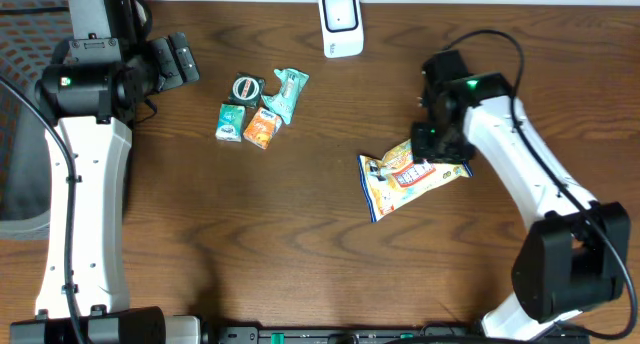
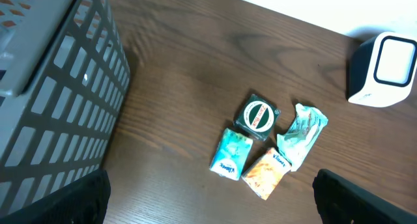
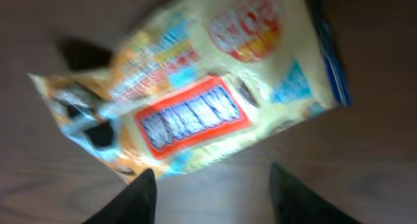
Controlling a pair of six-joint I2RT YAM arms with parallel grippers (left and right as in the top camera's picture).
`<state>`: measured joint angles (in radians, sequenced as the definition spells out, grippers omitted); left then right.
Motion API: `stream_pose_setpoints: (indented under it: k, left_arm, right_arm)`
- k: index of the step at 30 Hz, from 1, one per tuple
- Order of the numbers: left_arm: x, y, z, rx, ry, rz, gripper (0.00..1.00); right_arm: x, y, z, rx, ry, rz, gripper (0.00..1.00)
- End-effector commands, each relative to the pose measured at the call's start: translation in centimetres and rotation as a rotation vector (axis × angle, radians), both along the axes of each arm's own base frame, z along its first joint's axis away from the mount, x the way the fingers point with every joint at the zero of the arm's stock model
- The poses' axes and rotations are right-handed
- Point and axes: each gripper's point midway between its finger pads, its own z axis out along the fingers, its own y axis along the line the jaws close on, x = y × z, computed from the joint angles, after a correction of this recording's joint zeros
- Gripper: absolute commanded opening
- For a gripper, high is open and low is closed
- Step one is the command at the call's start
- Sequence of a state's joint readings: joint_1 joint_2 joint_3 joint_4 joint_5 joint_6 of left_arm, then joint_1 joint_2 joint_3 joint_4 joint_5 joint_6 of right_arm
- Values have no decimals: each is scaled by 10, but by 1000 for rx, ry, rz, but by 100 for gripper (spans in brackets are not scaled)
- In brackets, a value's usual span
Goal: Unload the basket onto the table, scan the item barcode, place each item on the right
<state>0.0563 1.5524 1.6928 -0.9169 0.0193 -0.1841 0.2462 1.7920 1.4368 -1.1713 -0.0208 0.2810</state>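
- The snack bag [image 1: 408,180] lies flat on the table [image 1: 300,244], right of centre. It is well apart from the white scanner [image 1: 340,22], which stands at the far edge.
- The right gripper [image 1: 441,152] hangs over the bag's right end. In its wrist view the two fingers are parted with only bare wood between them, and the bag's edge is just ahead of the tips, so nothing is gripped.
- The left gripper [image 1: 182,56] sits at the far left with its fingers spread wide and empty. It looks down on a cluster of small items: a square dark-green packet, a teal packet [image 2: 301,133], a blue-green packet [image 2: 230,154] and an orange packet [image 2: 268,172]. A grey basket [image 2: 52,87] stands to their left.
- What could go wrong, as I see it:
  - The bag is thin, crinkly film lying flat, so the fingers may slide off it or pinch only a corner.
  - Held by a corner, the bag would likely droop and twist (floppy packs do), and the code could turn away from the scanner window.
  - I see no barcode on the upper face. If it is underneath, the bag must be turned or the scan will miss.
- Writing:
  - The bag has a red-bordered blue panel with white lettering and a red roundel, but both are too blurred to read.
  - The square packet's red-and-white label and the packets' print are too small to make out.
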Motion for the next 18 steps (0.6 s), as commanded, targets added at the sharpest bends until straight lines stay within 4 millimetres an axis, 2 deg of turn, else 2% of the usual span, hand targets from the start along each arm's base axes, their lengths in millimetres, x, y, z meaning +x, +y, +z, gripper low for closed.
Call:
stream_pose_setpoints:
  k: [1,5,9,12,14,16,18]
  left_arm:
    - [0,2,-4,3,12,14,98]
    - [0,2,-4,3,12,14,98]
    - [0,2,-4,3,12,14,98]
    - [0,2,-4,3,12,14,98]
    - [0,2,-4,3,12,14,98]
    - [0,2,-4,4,12,14,98]
    - [0,2,-4,3,12,14,98]
  right_arm:
    - [-12,-11,-9,-24,56,-67,48]
    - [-23,-19,-26,-34,94,-147,47]
    - [-21,-23,-43,-18,78,-215,50]
    - [-10,-20,-54,48,36,-237,54]
    - [10,-20,-62,120,-40,-263,57]
    - [22,-24,-64,137,-91,-277,69]
    - [36,-21,-63,196,-142,-282,70]
